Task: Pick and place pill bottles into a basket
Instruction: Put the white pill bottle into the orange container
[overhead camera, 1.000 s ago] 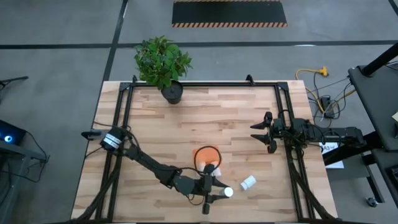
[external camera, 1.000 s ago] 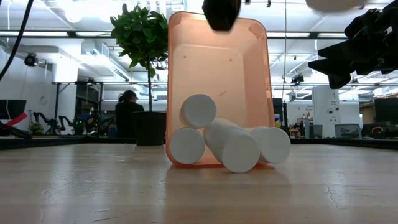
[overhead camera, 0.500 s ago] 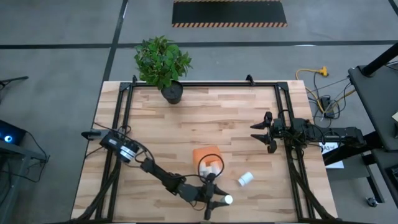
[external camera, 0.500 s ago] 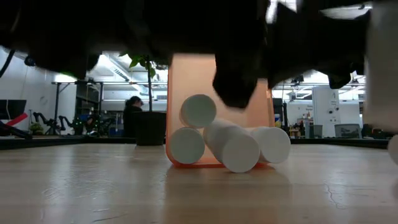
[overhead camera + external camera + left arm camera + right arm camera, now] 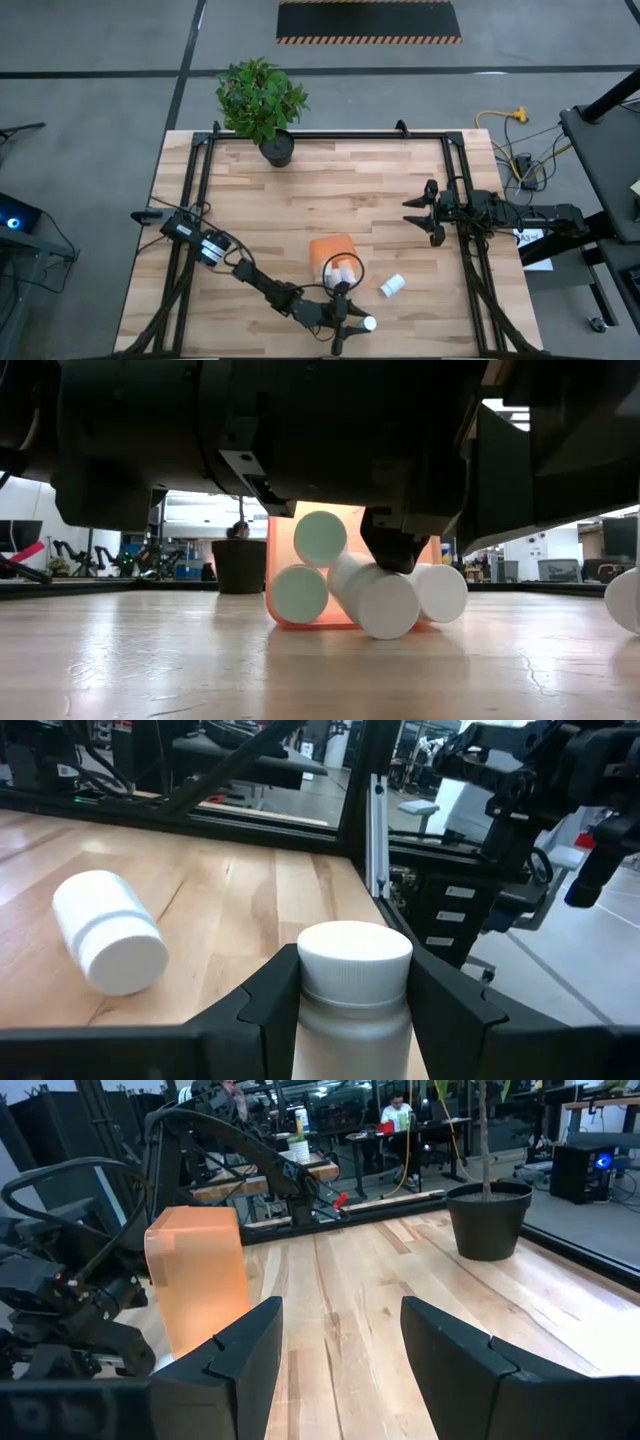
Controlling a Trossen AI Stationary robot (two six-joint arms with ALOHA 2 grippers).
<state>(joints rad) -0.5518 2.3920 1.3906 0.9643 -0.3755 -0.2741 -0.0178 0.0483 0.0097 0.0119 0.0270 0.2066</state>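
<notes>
- Two dark arms are working over the pale wooden tabletop; the left arm is reaching along the near edge, its left gripper sitting just in front of the basket's open mouth.
- Its fingers are clamping shut around a small white cylindrical pill bottle with a white cap, which is standing upright between them.
- Lying on its side near the near edge, the small rectangular translucent orange plastic basket is opening toward the low camera, with four white pill bottles piling up in its mouth, one of them resting on top of the others.
- Resting on its side on the bare wood, another white pill bottle is lying just right of the basket, apart from it.
- Waiting well apart at the right edge, the right gripper is holding its fingers partly open around nothing.
- Standing at the far edge, a black pot with a green leafy plant is staying clear of both arms.
</notes>
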